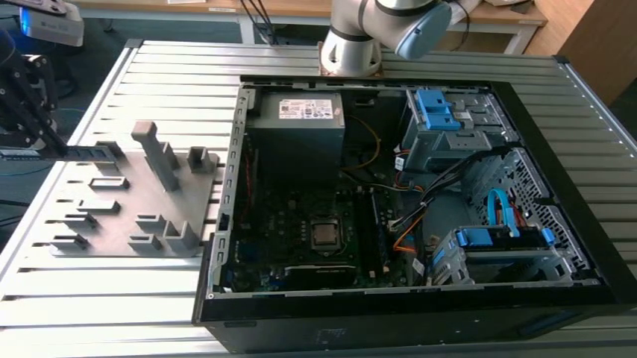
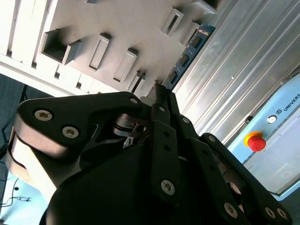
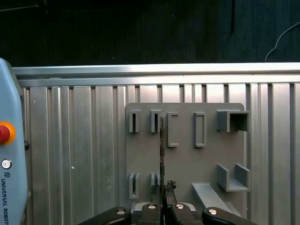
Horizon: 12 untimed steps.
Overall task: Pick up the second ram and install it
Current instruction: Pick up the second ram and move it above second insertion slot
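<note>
The second ram appears edge-on as a thin dark strip, running over the grey fixture plate beside two narrow slots. My gripper is shut on the middle of its near edge. In the second wrist view the ram's blue-green board sticks out past the black fingertips of the gripper. In the exterior view the gripper hangs at the far left, over the fixture plate's left edge. The ram no longer touches a slot.
An open computer case lies on the slatted metal table on the exterior view's right, showing its motherboard. Tall grey blocks rise from the fixture plate. A pale blue box with a red stop button sits beside the fixture.
</note>
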Each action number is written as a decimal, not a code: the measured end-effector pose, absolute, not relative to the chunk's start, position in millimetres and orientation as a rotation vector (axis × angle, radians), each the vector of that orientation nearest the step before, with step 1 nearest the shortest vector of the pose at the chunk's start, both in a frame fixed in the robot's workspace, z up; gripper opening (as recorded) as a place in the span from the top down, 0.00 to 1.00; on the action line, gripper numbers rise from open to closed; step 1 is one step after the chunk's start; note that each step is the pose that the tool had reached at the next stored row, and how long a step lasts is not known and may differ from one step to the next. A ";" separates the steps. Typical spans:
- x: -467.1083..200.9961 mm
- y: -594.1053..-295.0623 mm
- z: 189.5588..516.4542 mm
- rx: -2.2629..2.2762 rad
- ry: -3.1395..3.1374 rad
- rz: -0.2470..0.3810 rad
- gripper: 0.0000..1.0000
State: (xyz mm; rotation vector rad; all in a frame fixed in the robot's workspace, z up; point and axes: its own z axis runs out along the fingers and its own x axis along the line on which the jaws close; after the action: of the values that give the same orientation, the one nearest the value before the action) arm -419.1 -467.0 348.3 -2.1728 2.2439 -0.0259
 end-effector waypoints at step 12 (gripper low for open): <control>-419.1 -467.0 364.2 -2.173 2.244 -0.026 0.86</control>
State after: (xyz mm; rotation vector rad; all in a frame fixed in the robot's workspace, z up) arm -419.1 -467.0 364.2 -2.1726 2.2438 -0.0255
